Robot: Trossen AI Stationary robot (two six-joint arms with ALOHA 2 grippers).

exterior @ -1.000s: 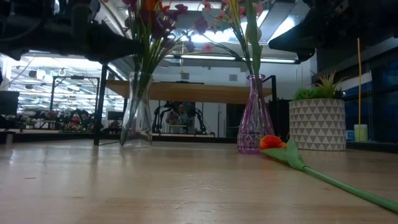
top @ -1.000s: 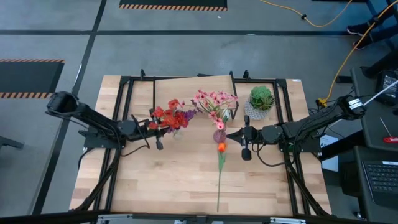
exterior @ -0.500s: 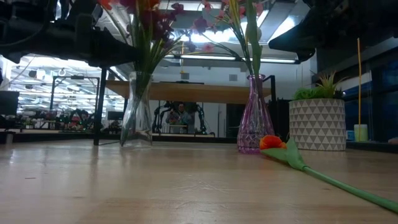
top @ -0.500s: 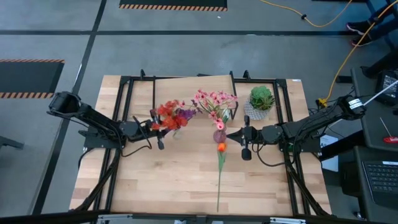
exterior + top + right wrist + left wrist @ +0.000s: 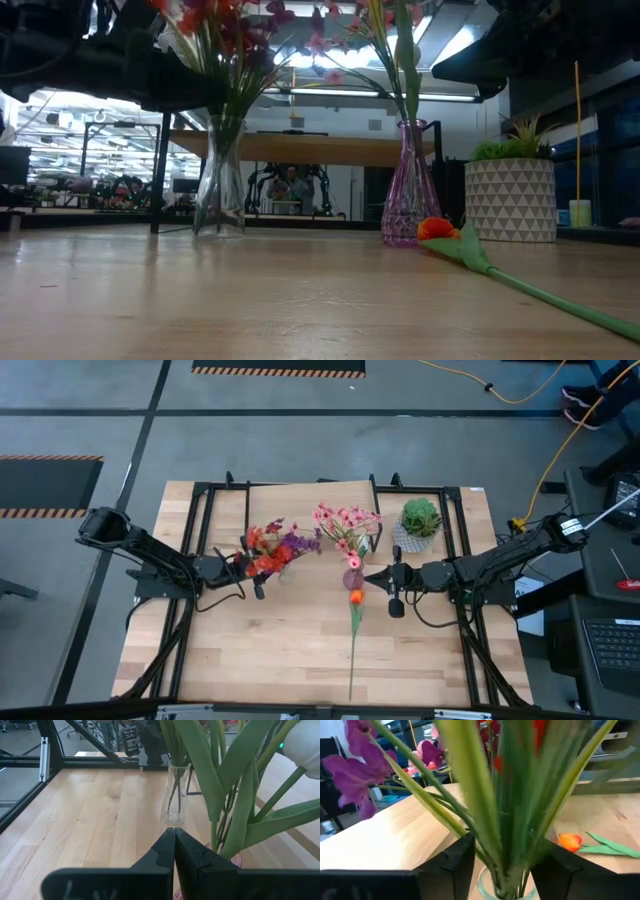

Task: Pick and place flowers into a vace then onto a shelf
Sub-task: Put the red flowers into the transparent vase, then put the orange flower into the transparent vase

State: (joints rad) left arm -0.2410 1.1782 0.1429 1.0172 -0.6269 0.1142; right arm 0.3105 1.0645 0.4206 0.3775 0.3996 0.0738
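Left gripper now parted around stems, bunch released, fanning out in clear vase. Right gripper shut, empty, mid-table. Orange flower next.

Dark jointed arms, black cables, matte pincers

Even, soft overhead light falls on the worktop in the high view, with only faint shadows. In the low view, bright ceiling lights behind leave the arms as dark silhouettes. In the left wrist view the close flowers are blurred and smeared; the worktop beyond is sharper.
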